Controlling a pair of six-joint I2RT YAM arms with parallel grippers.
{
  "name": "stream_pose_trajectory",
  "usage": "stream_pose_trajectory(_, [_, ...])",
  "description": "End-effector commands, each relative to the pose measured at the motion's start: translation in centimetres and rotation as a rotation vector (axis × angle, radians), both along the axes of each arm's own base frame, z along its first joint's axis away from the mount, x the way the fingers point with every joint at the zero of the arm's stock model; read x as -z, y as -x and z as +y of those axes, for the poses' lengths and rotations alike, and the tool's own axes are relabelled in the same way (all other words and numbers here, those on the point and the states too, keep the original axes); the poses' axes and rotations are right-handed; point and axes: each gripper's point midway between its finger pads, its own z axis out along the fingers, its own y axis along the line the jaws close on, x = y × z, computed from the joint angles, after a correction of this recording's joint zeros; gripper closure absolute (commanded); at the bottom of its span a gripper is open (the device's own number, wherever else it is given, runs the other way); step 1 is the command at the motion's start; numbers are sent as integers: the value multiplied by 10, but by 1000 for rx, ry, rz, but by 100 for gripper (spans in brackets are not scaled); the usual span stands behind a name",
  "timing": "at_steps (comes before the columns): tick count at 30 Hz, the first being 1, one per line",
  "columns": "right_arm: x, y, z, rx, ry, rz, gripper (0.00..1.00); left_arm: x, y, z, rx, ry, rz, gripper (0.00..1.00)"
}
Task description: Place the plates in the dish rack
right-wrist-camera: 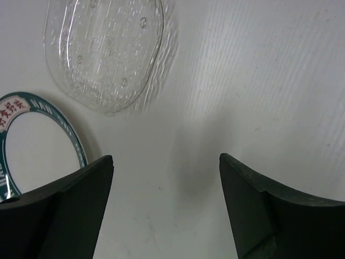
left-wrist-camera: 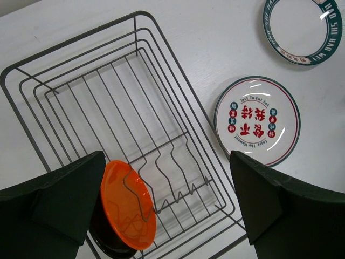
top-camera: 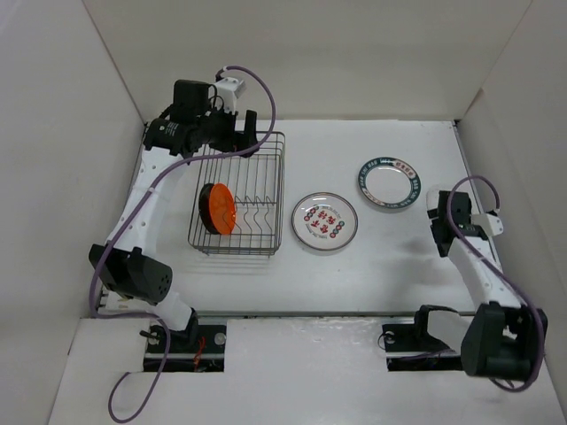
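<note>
The left gripper (left-wrist-camera: 167,157) fills the bottom of its own view, its dark fingers (left-wrist-camera: 59,208) spread wide with nothing between them. Below and ahead of them is the dish rack (left-wrist-camera: 108,102), standing on the white table (left-wrist-camera: 226,48). The white plate with red and black marks (left-wrist-camera: 257,121) lies flat on the table ahead of the right finger, just outside the rack's long side. The green-banded plate (left-wrist-camera: 302,29) lies flat farther out on that same side, apart from the marked one. The orange plate (left-wrist-camera: 126,208) stands on edge among the rack's tines, close beside the left finger. A dark rim tucked under it may be the black plate (left-wrist-camera: 108,245), though most of it is hidden.

The right gripper (right-wrist-camera: 166,159) hangs over bare table, fingers apart and empty. The clear glass plate (right-wrist-camera: 105,51) lies flat ahead of its left finger, and the green-banded plate shows just off that fingertip.
</note>
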Motion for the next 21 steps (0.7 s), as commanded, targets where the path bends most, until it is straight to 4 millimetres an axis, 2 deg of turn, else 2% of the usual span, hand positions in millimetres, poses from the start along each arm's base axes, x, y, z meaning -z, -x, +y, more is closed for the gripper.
stream_pose_trajectory(1, [-13, -40, -10, 68, -78, -117, 16, -25, 3, -9, 62, 28, -69, 0])
stream_pose_trajectory(3, [-1, -50, -10, 63, -89, -90, 16, -14, 3, -10, 69, 27, -42, 0])
stream_pose_trajectory(6, [-2, -60, -15, 78, -67, -109, 18, -13, 3, -11, 83, 27, -55, 0])
stream_pose_trajectory(9, [20, -59, -26, 106, -109, -55, 18, -10, 6, -12, 90, 32, -51, 0])
stream_pose_trajectory(10, [28, -65, -27, 108, -116, -14, 17, -10, 6, -12, 90, 32, -51, 0])
stream_pose_trajectory(12, [36, -66, -31, 121, -123, 29, 15, -4, 7, -14, 100, 36, -39, 0])
stream_pose_trajectory(19, [39, -77, -46, 153, -150, 42, 18, 3, 10, -18, 108, 57, -6, 0])
stream_pose_trajectory(20, [34, -82, -47, 154, -152, 51, 18, 3, 10, -18, 108, 57, -6, 0])
stream_pose_trajectory(21, [42, -84, -46, 150, -168, 84, 19, 3, 10, -18, 108, 57, -6, 0])
